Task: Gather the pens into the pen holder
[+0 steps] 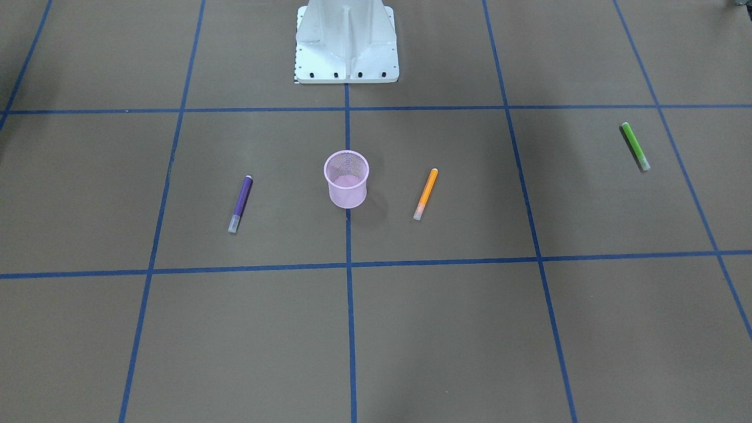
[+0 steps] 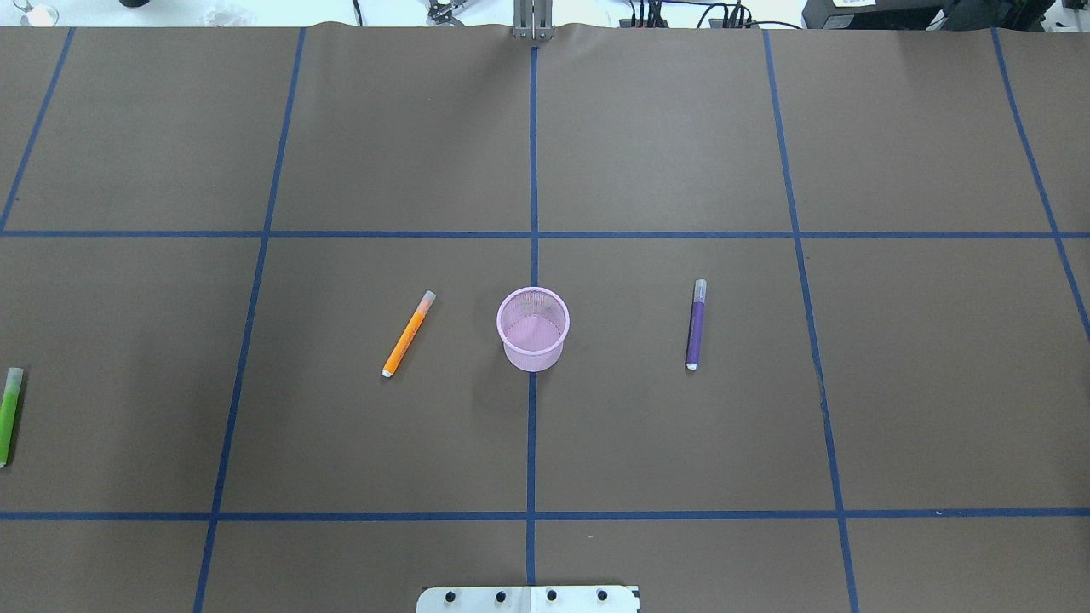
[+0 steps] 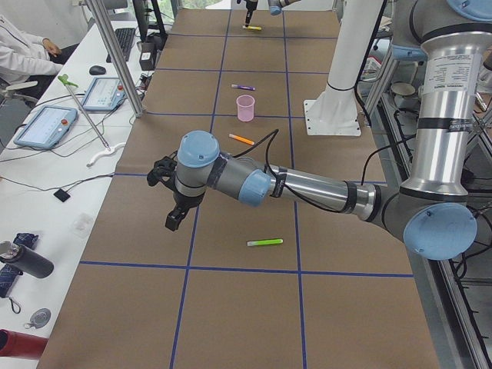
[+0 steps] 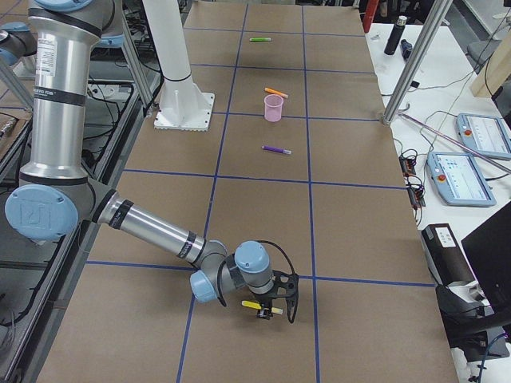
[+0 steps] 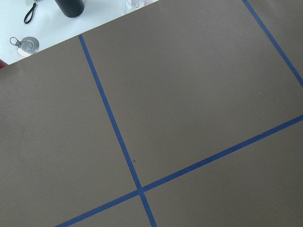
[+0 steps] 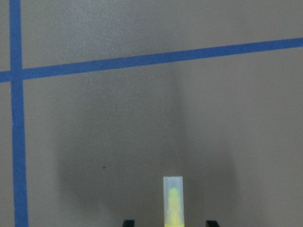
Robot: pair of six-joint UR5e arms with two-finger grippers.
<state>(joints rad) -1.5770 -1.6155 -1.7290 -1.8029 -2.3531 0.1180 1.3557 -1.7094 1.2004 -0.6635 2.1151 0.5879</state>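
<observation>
The pink mesh pen holder [image 2: 533, 328] stands upright and empty at the table's middle. An orange pen [image 2: 408, 334] and a purple pen [image 2: 696, 323] lie on either side of it. A green pen [image 2: 8, 415] lies at the left edge. A yellow pen [image 6: 173, 201] lies far out at the right end, between the spread fingertips [image 6: 129, 222] of my open right gripper [image 4: 271, 309], which is low over it. My left gripper [image 3: 174, 219] hangs above the table near the left end, beside the green pen [image 3: 264, 243]; it is open.
The robot's white base [image 1: 346, 47] stands in front of the holder. A white side bench with tablets [image 3: 50, 127] and a dark bottle [image 3: 23, 261] runs along the far table edge. Metal posts [image 3: 115, 54] stand at that edge. Blue tape lines grid the brown table.
</observation>
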